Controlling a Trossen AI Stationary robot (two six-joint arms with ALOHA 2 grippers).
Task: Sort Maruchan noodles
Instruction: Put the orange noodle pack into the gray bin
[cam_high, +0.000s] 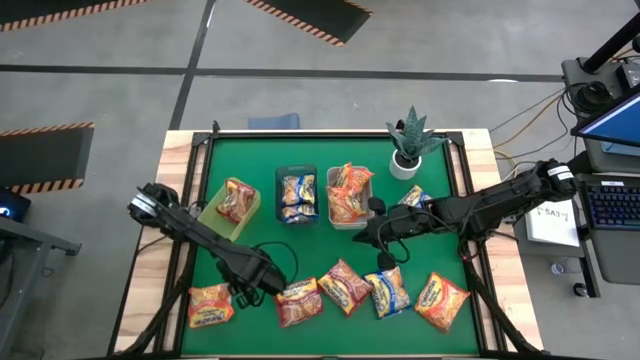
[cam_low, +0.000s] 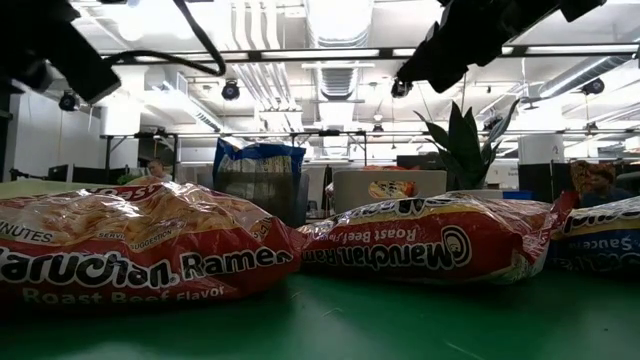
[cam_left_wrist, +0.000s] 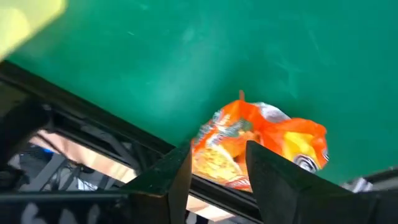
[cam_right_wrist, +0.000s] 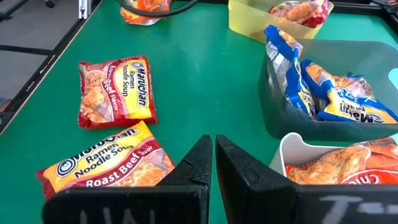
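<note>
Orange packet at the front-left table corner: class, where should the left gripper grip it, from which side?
Probably from straight above, across its middle: the orange packet lies flat, outer edge against the black frame. The left gripper is open nearby.

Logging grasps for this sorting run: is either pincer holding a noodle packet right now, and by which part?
Nothing is held. The left pincer is open above the orange packet without gripping it; the right pincer is shut and empty near the bins.

Two dark jointed arms, black cables looped alongside; white band near right arm's base; tool fingers black, wedge-shaped.
</note>
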